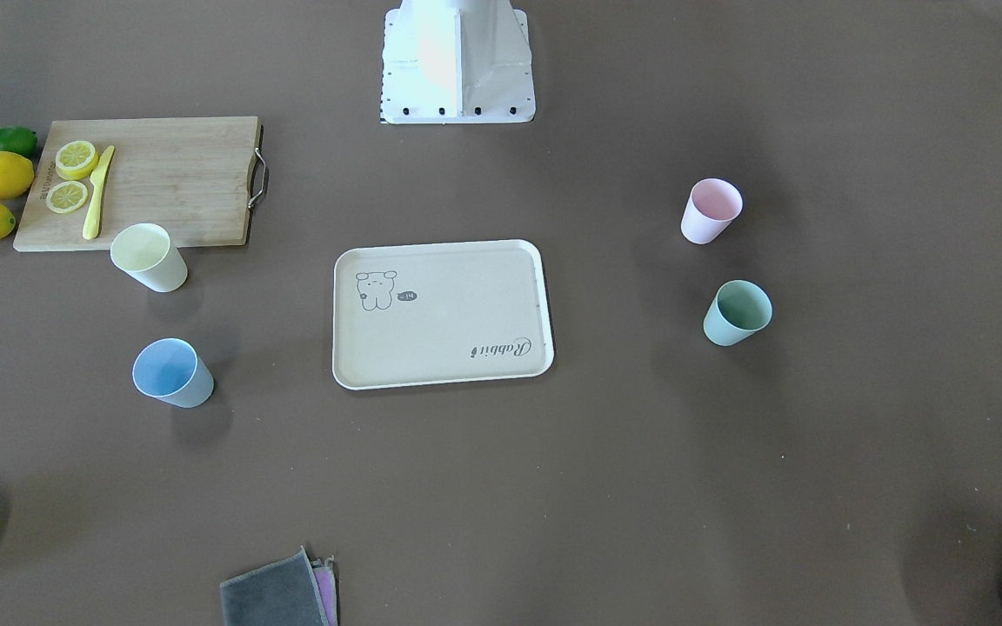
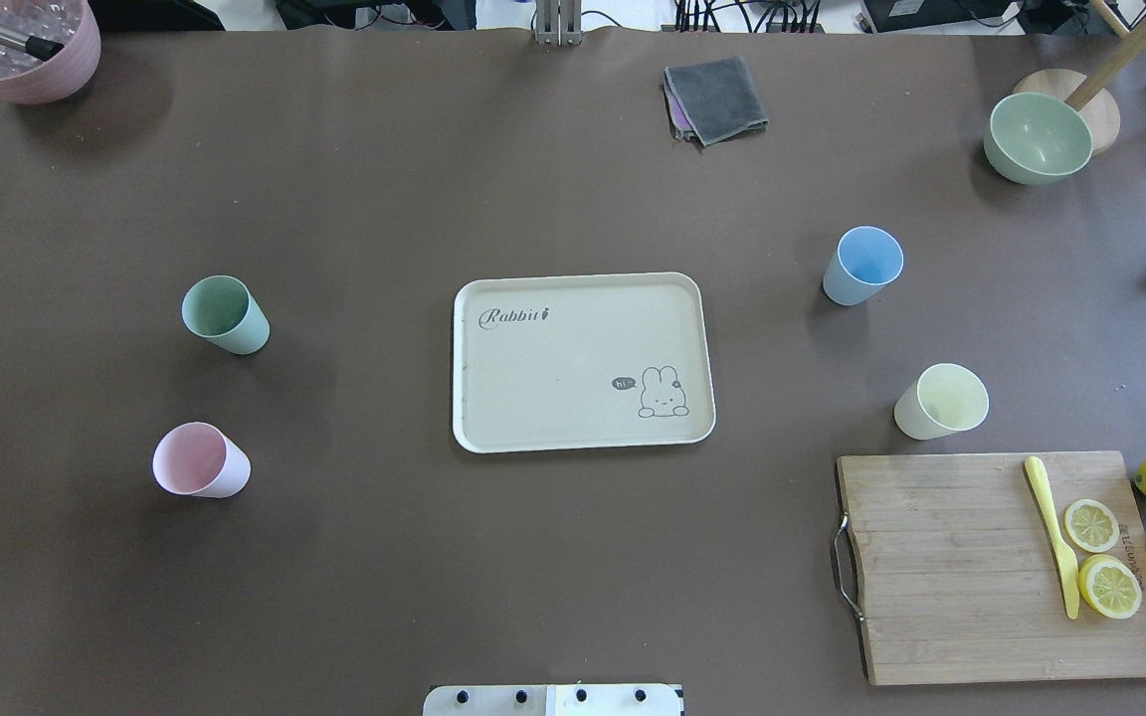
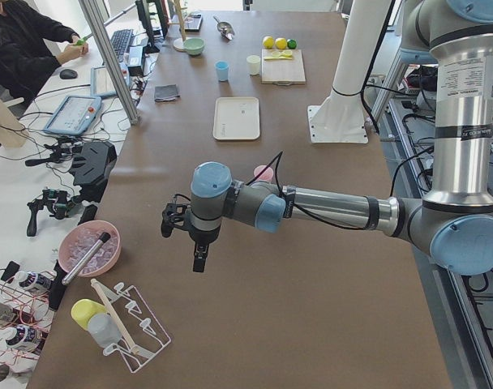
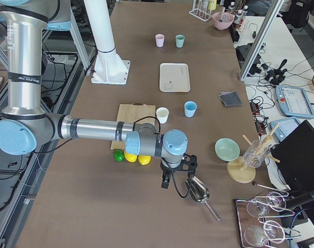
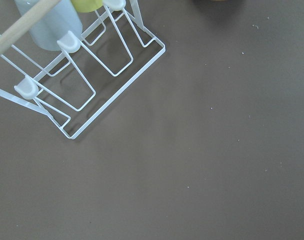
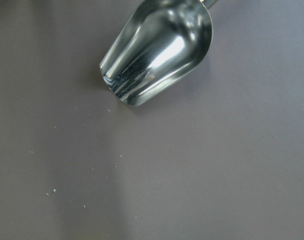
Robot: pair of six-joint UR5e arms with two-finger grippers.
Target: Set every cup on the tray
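Cream tray (image 2: pixel 573 368) is sitting bare mid-table (image 2: pixel 573 557), with cups standing upright either side: pink cup (image 2: pixel 200 460) and mint green cup (image 2: pixel 225 314) on the robot's left, light blue cup (image 2: pixel 862 266) and pale yellow cup (image 2: pixel 941 402) on its right, likely one pair per arm. Left tool (image 3: pixel 196 247) and right tool (image 4: pixel 170 175) are hovering over the table ends, well apart from the cups; cannot tell how open either is, but both are holding nothing.
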